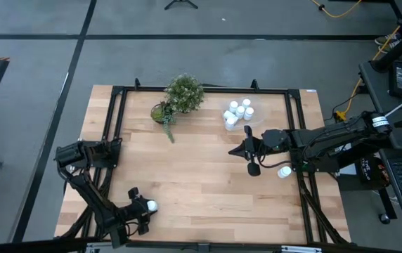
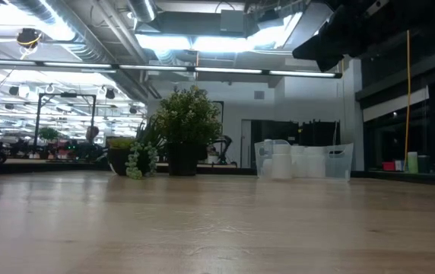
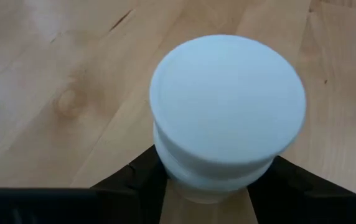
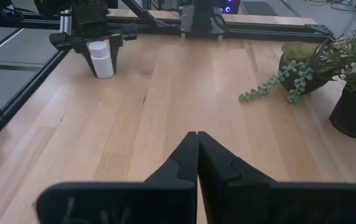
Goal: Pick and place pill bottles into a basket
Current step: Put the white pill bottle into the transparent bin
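Observation:
My left gripper (image 1: pixel 145 209) is near the table's front left, shut on a white pill bottle (image 1: pixel 151 206) whose round cap fills the left wrist view (image 3: pixel 228 106). The right wrist view shows the same bottle upright (image 4: pixel 102 59). My right gripper (image 1: pixel 233 150) is shut and empty over the table's right middle, its fingers pointing toward the left edge (image 4: pixel 198 146). The clear basket (image 1: pixel 251 121) at the far right holds several white bottles (image 1: pixel 237 112) and also shows in the low view (image 2: pixel 339 161). Another bottle (image 1: pixel 284 171) sits on the table beside the right arm. My left gripper pinches the bottle's body just under the cap (image 3: pixel 165 163) between its two fingers (image 3: pixel 134 180), one on each side. The fingers come at a slant, about halfway between level and straight down. The bottle is upright, with its base at or just above the wood; I cannot tell which.
A leafy potted plant (image 1: pixel 184 92) and a smaller trailing plant (image 1: pixel 163 114) stand at the far middle. A black metal frame (image 1: pixel 117 119) runs around the tabletop. Bare wood (image 1: pixel 194 176) lies between the two grippers.

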Action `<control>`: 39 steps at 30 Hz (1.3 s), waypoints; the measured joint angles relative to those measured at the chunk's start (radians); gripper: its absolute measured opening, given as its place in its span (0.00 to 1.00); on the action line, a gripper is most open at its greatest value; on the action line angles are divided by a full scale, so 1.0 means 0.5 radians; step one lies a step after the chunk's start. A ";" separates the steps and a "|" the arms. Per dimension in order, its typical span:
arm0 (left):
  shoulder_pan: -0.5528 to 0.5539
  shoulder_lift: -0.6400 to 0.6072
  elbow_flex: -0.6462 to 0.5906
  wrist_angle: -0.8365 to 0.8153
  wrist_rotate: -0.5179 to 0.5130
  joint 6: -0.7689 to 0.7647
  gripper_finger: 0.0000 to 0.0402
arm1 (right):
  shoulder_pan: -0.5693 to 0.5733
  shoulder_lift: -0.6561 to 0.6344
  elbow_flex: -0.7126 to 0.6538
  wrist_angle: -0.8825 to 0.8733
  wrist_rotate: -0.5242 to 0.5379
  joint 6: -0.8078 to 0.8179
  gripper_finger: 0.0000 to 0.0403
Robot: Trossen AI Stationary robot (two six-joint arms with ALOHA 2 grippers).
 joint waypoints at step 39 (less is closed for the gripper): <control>1.467 -1.215 -0.171 0.516 0.729 2.565 0.42 | -0.075 0.001 0.001 0.000 0.005 -0.476 0.01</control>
